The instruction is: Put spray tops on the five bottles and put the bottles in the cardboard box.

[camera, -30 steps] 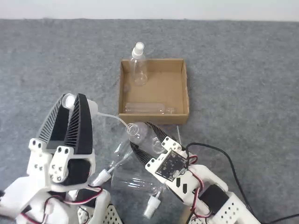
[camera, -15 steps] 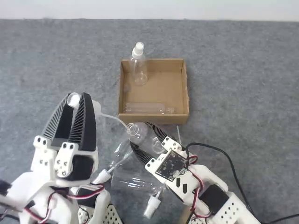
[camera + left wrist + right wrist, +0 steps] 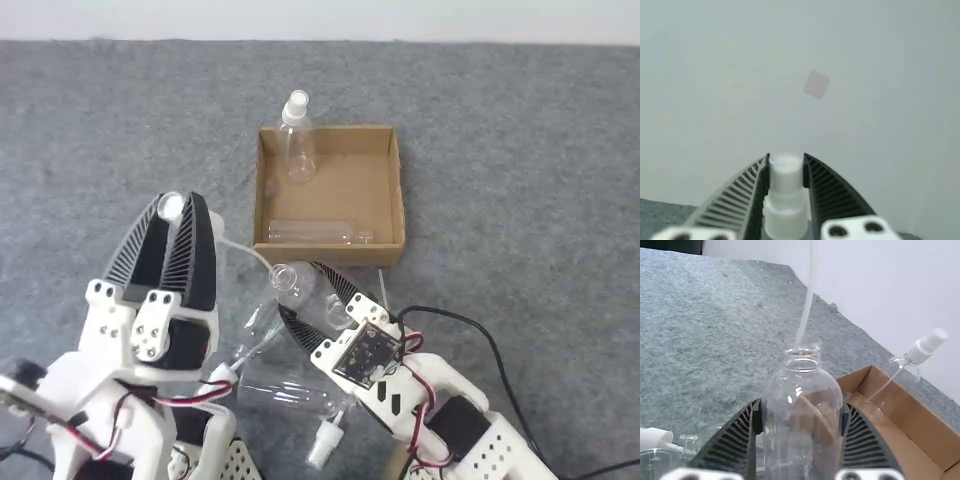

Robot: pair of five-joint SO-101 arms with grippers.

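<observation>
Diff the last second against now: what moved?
The left jaws, shut on the white plastic spray top, shifted right in the high view, toward the clear plastic bottle held in the right jaws; the top's thin tube reaches that bottle's neck. Unchanged: the right jaws' grip, the brown cardboard box and its two bottles, the loose parts on the grey carpet.

White arms (image 3: 92, 395), blk ribbed fingers (image 3: 196, 262)

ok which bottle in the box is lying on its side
The flat bottle, along the near wall of the cardboard box. The upright bottle stands in a far corner with its spray top on.
</observation>
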